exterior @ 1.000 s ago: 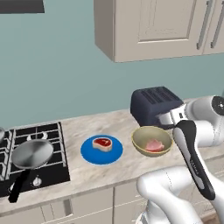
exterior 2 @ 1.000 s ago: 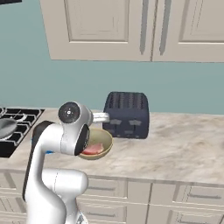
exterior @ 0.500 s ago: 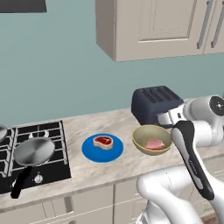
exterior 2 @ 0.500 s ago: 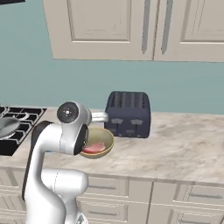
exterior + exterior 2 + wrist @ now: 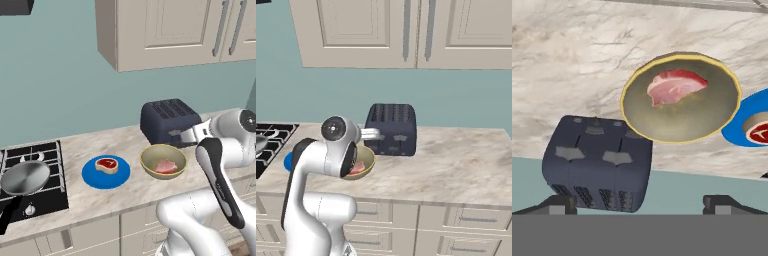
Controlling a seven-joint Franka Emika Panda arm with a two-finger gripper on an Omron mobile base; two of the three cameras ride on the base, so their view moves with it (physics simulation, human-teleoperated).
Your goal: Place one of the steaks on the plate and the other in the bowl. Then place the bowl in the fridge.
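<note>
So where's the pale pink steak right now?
The pale pink steak lies inside the bowl on the counter, with the blue plate to its left and the dark toaster just behind it in the left base view.

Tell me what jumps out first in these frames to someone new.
The bright blue plate on the marble counter, holding the red steak, draws the eye first. Right beside it sits the yellowish-olive bowl with the pale pink steak inside, just in front of the dark toaster. The white arm looms at the counter's edge, its claw open above bowl and toaster.
</note>
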